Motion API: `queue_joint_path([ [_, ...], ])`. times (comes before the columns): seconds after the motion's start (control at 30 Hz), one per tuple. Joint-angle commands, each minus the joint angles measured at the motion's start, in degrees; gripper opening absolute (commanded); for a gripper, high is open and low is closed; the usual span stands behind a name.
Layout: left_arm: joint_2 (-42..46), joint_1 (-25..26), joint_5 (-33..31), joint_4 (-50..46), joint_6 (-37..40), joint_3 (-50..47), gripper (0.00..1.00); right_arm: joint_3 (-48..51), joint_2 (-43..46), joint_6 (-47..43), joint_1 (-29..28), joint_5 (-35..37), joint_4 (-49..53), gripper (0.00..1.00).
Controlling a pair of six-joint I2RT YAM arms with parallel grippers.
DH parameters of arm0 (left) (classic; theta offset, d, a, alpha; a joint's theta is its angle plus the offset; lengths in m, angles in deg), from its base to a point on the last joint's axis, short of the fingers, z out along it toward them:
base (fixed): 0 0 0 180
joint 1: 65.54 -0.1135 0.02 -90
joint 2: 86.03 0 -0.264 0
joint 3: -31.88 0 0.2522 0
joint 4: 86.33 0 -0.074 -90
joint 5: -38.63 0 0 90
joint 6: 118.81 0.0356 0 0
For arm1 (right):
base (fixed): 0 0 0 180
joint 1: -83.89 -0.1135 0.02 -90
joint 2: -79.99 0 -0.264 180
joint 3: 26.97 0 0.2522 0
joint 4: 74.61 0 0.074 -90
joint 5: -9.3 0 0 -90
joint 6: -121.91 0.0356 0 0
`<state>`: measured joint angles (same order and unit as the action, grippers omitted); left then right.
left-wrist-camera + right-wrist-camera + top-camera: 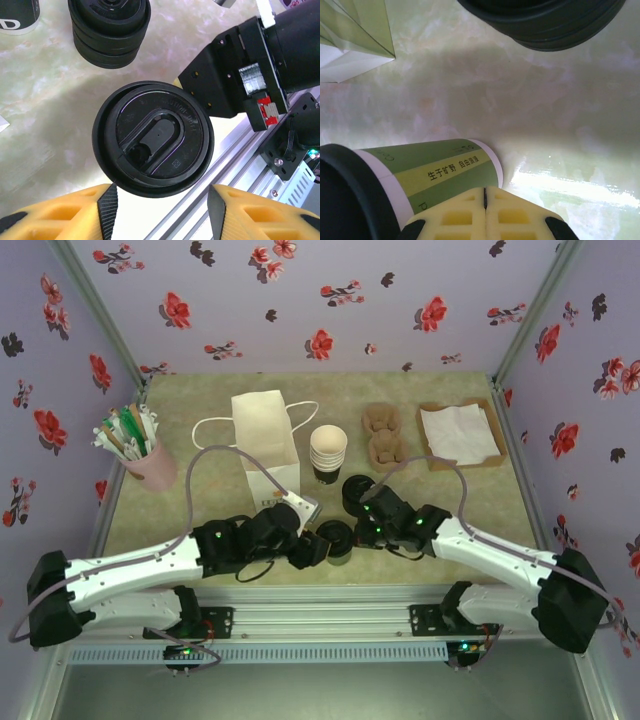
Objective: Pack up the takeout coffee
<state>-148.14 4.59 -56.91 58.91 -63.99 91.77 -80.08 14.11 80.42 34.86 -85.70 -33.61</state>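
Robot lab booth: floral-print panel walls (pixel 330 300), aluminium mounting rail (pixel 320 620), marbled tabletop (pixel 180 400), café props like cup stack (pixel 328 448).

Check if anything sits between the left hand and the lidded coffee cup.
Nothing visible does. The left hand hangs open just left of the coffee cup. The right hand, shut, sits close beside the cup and may crowd the grasp.
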Motion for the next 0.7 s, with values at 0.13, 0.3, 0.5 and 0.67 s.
queue_joint_path([
  [0.13, -2.0, 0.4, -0.5, 2.1, 1.6, 0.5, 0.54, -2.7, -1.0, -3.8, 3.6, -2.0, -0.4, 0.07],
  [0.3, -3.3, 0.4, -0.2, 3.0, 1.8, 1.3, 0.54, -4.1, -1.9, -5.0, 5.4, -2.6, -0.3, 0.09],
  [0.5, -3.5, 0.4, -0.2, 2.7, 1.2, 2.5, 0.54, -3.6, 3.2, -3.2, 6.3, 1.9, 4.0, 0.13],
  [0.67, -3.6, 0.3, 0.3, 1.0, 1.6, 4.3, 0.47, -0.8, 12.9, 0.9, 6.1, 2.3, 6.3, 0.11],
])
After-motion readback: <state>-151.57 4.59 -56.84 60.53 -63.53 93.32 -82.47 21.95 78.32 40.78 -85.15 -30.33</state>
